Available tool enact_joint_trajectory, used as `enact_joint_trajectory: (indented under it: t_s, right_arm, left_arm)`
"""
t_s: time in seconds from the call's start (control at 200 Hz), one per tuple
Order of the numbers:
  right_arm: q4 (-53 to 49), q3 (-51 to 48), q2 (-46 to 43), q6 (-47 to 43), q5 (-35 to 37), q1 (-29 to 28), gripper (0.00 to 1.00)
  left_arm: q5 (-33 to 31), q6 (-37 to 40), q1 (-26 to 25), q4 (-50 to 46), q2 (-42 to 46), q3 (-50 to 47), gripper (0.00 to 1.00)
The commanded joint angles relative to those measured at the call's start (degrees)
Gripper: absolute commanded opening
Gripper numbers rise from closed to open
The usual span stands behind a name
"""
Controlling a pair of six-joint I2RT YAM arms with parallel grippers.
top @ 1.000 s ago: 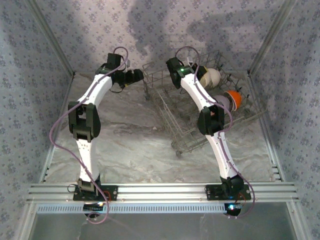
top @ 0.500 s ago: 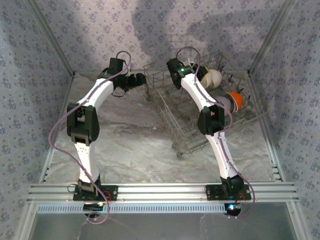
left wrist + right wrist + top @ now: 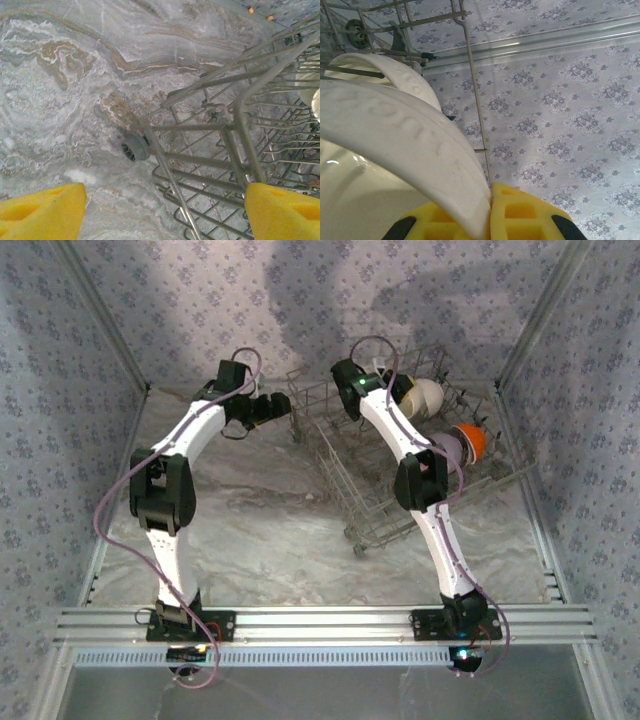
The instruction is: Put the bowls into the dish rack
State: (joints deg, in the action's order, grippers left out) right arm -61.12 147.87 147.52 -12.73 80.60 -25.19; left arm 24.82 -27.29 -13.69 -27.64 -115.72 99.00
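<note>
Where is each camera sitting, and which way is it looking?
Top external: high up behind the robot, looking down on the table, the left arm, the right arm and the dish rack.
Left wrist: on the left arm, looking down past the open left gripper at the table and a rack corner.
Right wrist: on the right arm, looking sideways at the patterned wall, with the right gripper pinching a white bowl.
Shared: the top and left wrist views both show the table and the dish rack.

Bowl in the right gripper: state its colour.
Cream-white bowl, raised embossing near the rim; best in the right wrist view.
</note>
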Motion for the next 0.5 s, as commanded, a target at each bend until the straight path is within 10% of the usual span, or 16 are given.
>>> enact_joint_trajectory:
  t_s: [0.0,0.495]
  right_arm:
    - [-0.5,-0.5,0.6,-0.5,1.8,-0.2,0.00]
    - [-3.9,-0.6,1.2,2.3,1.3,0.3,0.00]
  left_arm:
    - [-1.6,-0.6,0.8,-1.6,3.1,-0.7,0.83]
    - [-4.0,-1.7,2.0,-1.9,6.3,-1.9,0.84]
